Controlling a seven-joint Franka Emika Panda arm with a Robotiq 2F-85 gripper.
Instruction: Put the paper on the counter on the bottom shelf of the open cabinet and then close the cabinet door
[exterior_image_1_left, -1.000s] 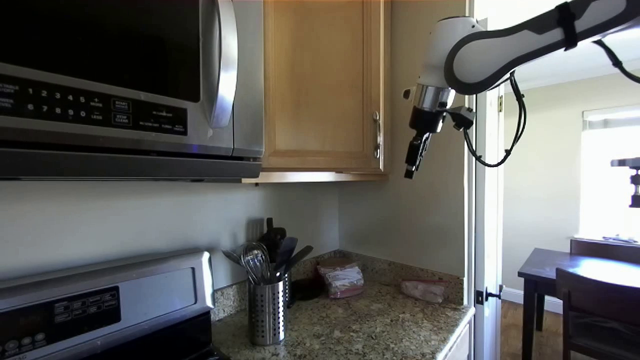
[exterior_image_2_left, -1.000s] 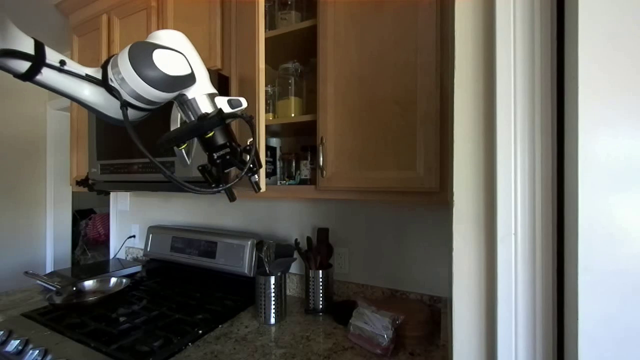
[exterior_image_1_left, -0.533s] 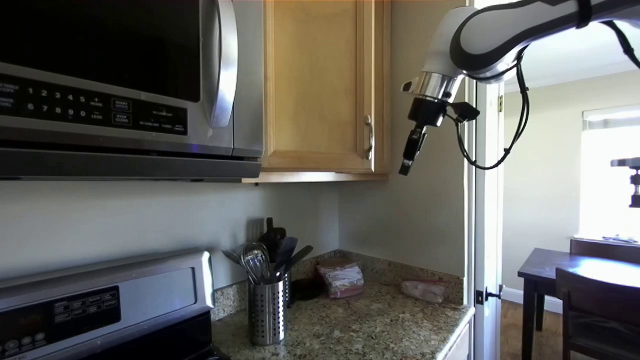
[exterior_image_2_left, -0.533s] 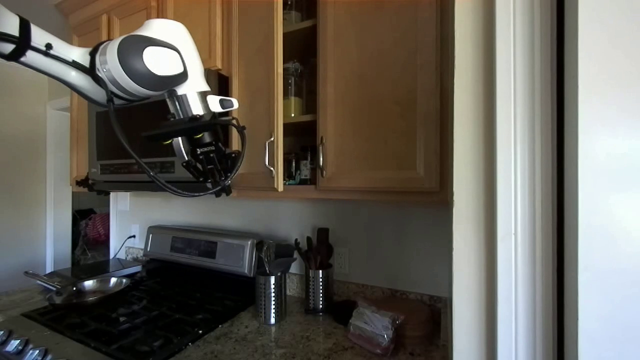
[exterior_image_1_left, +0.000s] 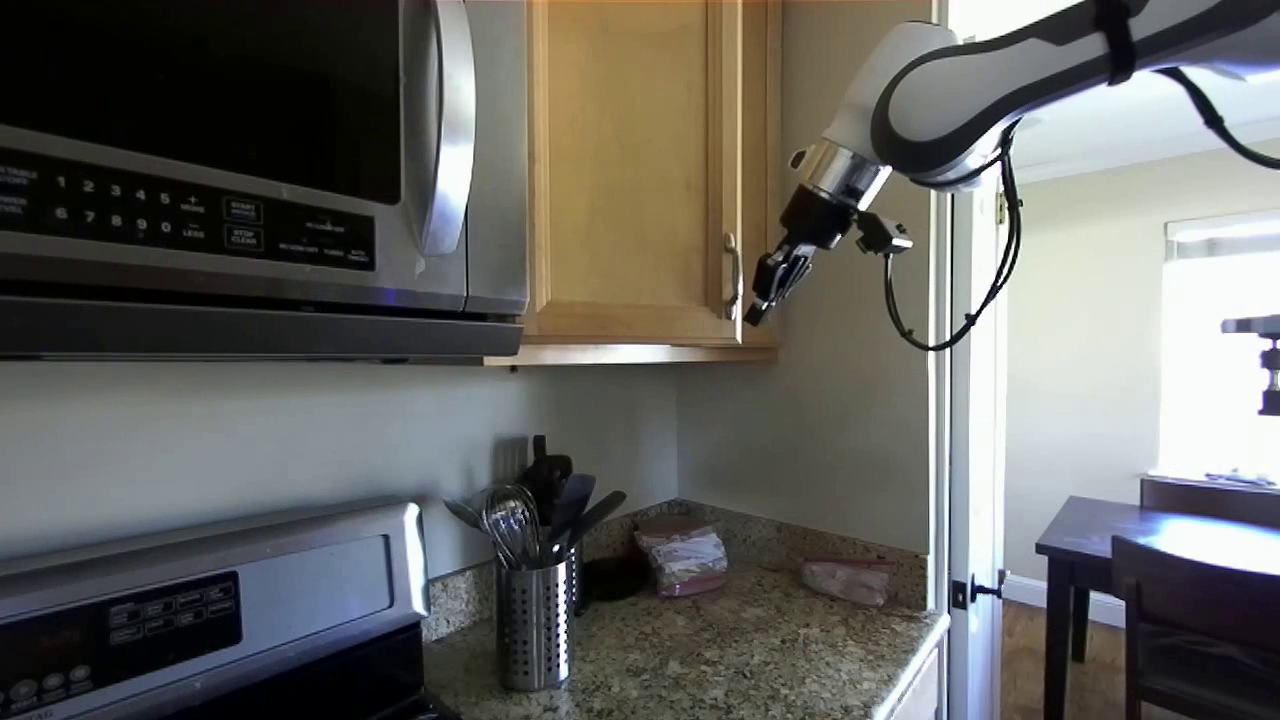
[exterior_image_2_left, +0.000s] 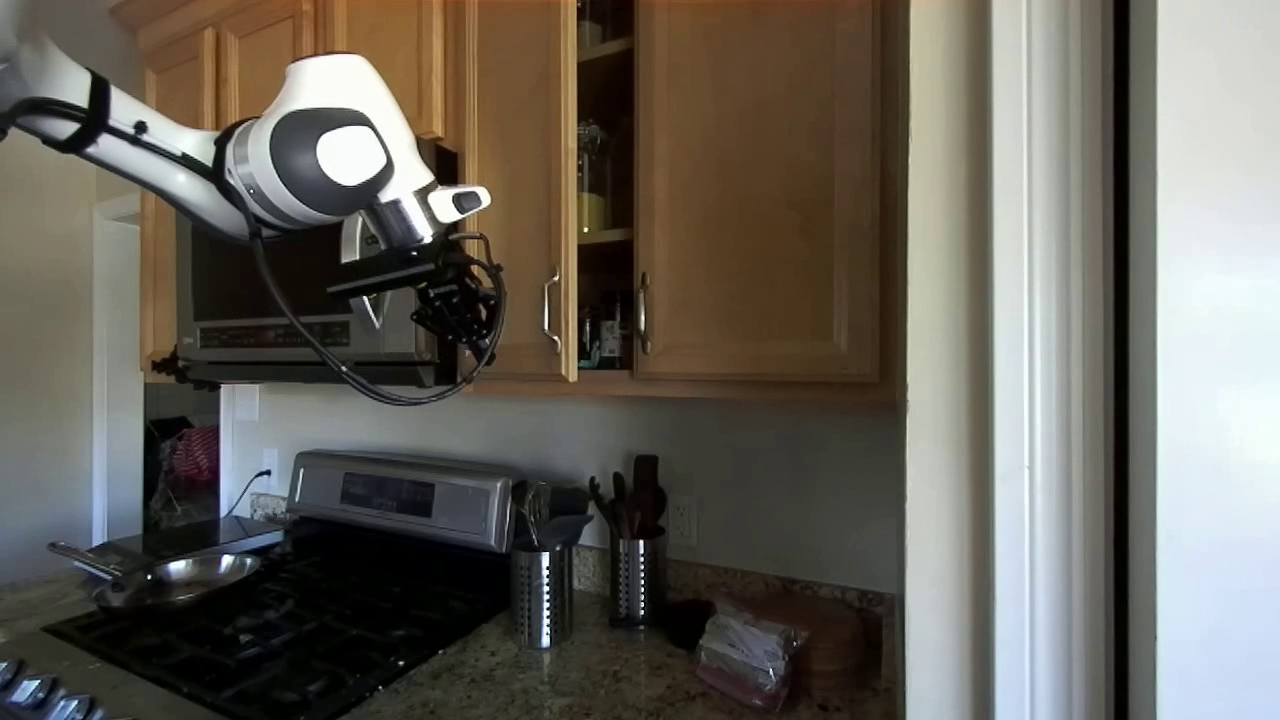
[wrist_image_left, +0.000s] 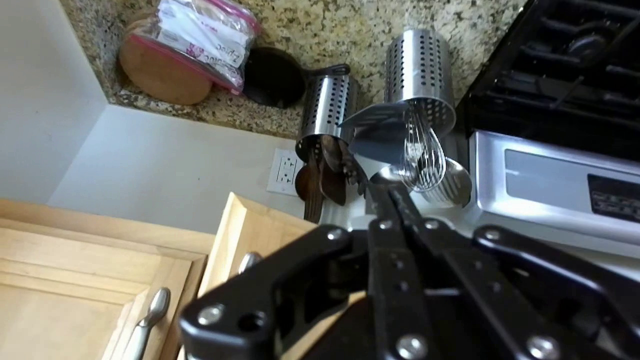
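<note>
Trouble could start at the left of an exterior view, where the white arm (exterior_image_2_left: 325, 150) hangs in front of the microwave (exterior_image_2_left: 230, 290); if it swings back too far, it may bump it. Next comes the gripper (wrist_image_left: 390, 192); the wrist view shows its two tips pressed together, with nothing between them. It is just beside the front of the cabinet door (exterior_image_2_left: 520, 180), which is partly open, and I can't tell if they touch. The next job looks like pushing that door closed. Push too near the hinges and the door may hardly move; push too low and the tips may slip under it. The cable (exterior_image_2_left: 398, 401) makes a loop near the handle (exterior_image_2_left: 547, 312), so it might catch there and tug the door the wrong way. Then comes the dark gap in the cabinet (exterior_image_2_left: 606, 238), where small jars (exterior_image_2_left: 611, 335) stand on the bottom shelf (exterior_image_2_left: 605, 376). I can't see the paper in any view; maybe it is on that shelf behind the door, but that is a guess. If it sticks out, the door could pinch it, or it could drop to the worktop (exterior_image_2_left: 600, 690). Last, at the right, is a closed door (exterior_image_2_left: 760, 190); a hard push could bang the two.
</note>
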